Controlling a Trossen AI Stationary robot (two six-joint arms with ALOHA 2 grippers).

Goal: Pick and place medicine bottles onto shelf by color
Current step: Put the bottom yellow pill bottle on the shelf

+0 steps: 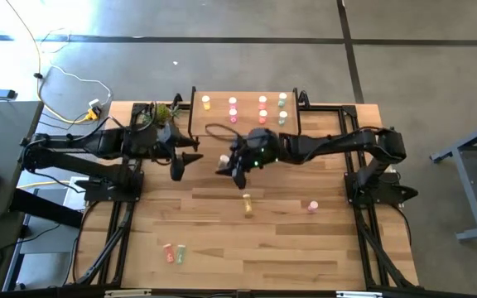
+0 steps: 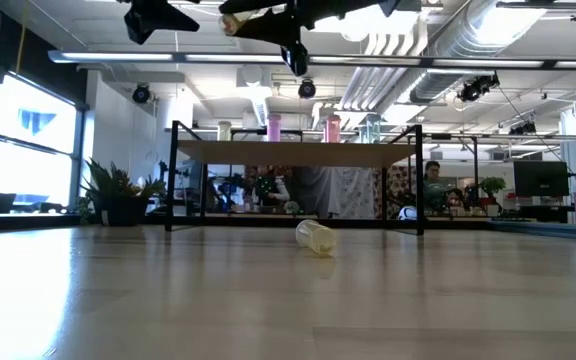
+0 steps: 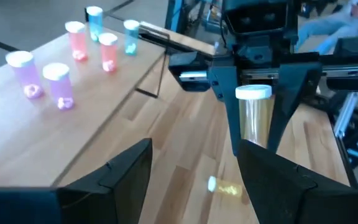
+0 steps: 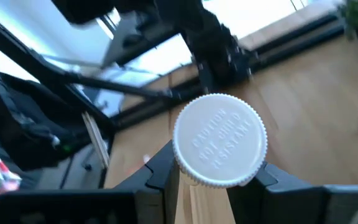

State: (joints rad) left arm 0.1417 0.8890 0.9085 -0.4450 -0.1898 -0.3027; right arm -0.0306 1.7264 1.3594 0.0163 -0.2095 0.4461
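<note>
High view shows the right gripper point(image 1: 232, 165) pinching a yellow medicine bottle point(image 3: 254, 116) in the air just in front of the shelf point(image 1: 247, 126), likely for its colour group there, while the left gripper point(image 1: 182, 163) waits spread beside it.

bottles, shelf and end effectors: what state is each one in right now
right end effector: shut on yellow bottle, raised over the table
yellow bottle: held, capped, in the air
left end effector: open, empty
shelf: holds upright bottles
bottles on the shelf: upright, capped
yellow bottle on the table: on its side
pink bottle on the table: upright
pair near the front edge: lying on the table
</note>
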